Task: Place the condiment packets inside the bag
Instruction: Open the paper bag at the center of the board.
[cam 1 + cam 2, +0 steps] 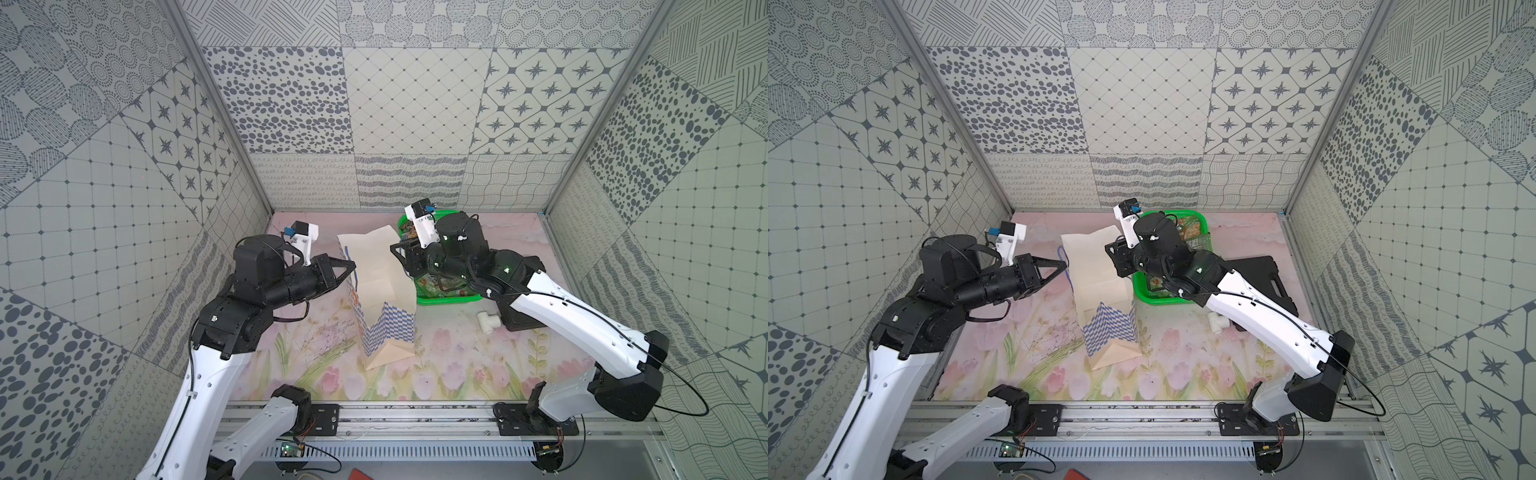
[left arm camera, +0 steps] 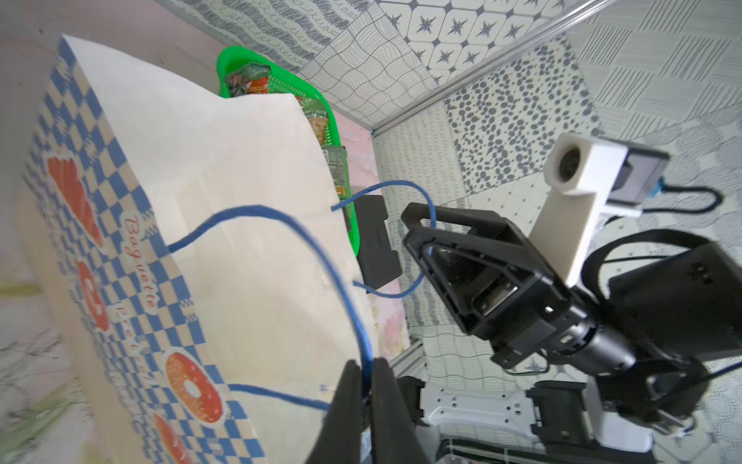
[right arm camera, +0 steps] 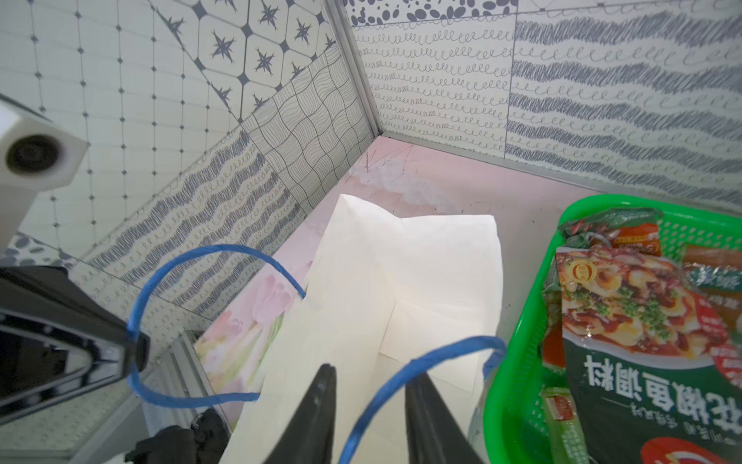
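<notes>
The white paper bag (image 1: 374,270) (image 1: 1096,266) with a blue checkered band is in the middle of the table, its folded base toward the front. My left gripper (image 1: 353,264) (image 2: 363,369) is shut on the bag's blue cord handle (image 2: 341,281) on its left side. My right gripper (image 1: 392,248) (image 3: 369,369) is at the bag's right side. Its fingers stand apart, with the other blue cord handle (image 3: 421,361) looping between them. The condiment packets (image 3: 642,321) (image 1: 440,286) lie in a green mesh basket (image 3: 506,401) (image 1: 449,299) right of the bag, partly hidden by the right arm.
A white pipe fitting (image 1: 486,322) lies on the flowered mat in front of the basket. A black case (image 1: 1262,274) is under the right arm. Patterned walls enclose the table on three sides, and a metal rail runs along the front.
</notes>
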Controlling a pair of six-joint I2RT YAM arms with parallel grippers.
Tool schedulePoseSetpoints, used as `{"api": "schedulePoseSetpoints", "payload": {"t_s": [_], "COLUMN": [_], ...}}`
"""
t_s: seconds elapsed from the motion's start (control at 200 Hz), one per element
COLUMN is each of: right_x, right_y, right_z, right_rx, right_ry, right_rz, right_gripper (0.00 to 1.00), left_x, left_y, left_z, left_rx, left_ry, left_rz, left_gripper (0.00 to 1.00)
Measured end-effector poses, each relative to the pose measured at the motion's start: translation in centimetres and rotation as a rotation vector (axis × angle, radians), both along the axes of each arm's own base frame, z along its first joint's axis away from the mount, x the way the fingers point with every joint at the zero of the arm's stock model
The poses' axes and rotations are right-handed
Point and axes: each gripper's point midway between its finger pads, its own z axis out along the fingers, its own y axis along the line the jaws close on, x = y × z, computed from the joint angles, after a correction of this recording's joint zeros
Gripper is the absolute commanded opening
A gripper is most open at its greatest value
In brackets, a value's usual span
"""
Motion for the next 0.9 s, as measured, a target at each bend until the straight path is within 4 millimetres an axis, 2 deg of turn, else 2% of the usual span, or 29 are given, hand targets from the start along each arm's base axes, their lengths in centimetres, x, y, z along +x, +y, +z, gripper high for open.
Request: {"api": "schedulePoseSetpoints", "payload": {"t_s": [0.07,0.25,0.34,0.435,0.545,0.67,0.785,0.9], "right_x": [0.9,3.8,4.4,4.7,5.1,6.1,7.5,9.3], "right_y": [-1.3,-5.6,-6.6,-6.9,-7.1,-7.0,-5.9,-4.4], "right_z": [-0.1,0.8,1.2,2.0,3.8,5.0,4.4,2.2], "right_rx": [0.001,0.032,0.055,0.082,0.132,0.195,0.227,0.229], "right_ry": [0.015,0.028,0.040,0.043,0.021,0.005,0.021,0.057], "right_rz": [-0.040,-0.156,-0.167,-0.158,-0.145,-0.134,-0.115,-0.101], "right_gripper": [0.04,0.03,0.04,0.03,0.02,0.02,0.02,0.02], "left_x": [0.7,2.6,3.4,4.3,5.3,6.6,8.1,9.8], "left_y": [0.5,2.2,3.4,4.7,6.2,7.9,9.8,12.0], "left_z": [0.6,1.5,2.2,3.3,4.1,3.9,2.9,0.8], "left_rx": [0.036,0.139,0.195,0.252,0.319,0.391,0.441,0.483], "left_ry": [-0.023,-0.066,-0.099,-0.139,-0.173,-0.177,-0.149,-0.097], "left_rz": [0.032,0.130,0.191,0.256,0.331,0.407,0.469,0.531], "left_gripper": [0.00,0.00,0.00,0.00,0.00,0.00,0.00,0.00]}}
